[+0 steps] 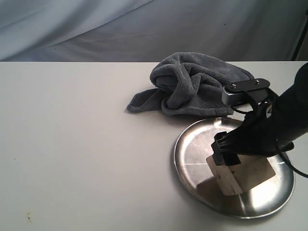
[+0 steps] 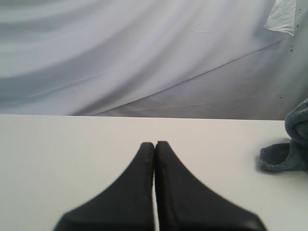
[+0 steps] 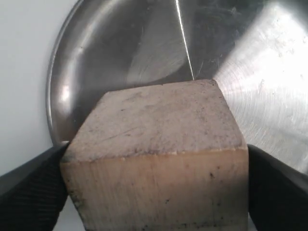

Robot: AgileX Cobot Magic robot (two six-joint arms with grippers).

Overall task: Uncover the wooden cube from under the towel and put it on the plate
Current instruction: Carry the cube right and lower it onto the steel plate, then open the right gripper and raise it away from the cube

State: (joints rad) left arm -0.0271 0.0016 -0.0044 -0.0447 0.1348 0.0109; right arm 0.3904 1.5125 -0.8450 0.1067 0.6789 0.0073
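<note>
The pale wooden cube is uncovered and sits between the fingers of my right gripper, which is shut on it. It is over the near half of the shiny silver plate; whether it rests on the metal I cannot tell. In the right wrist view the cube fills the gap between the black fingers, with the plate behind. The dark grey towel lies crumpled just behind the plate. My left gripper is shut on nothing above the bare table, the towel off to its side.
The white table stretches left of the plate and towel. A grey cloth backdrop hangs behind the table's far edge. The plate's rim reaches close to the table's near edge.
</note>
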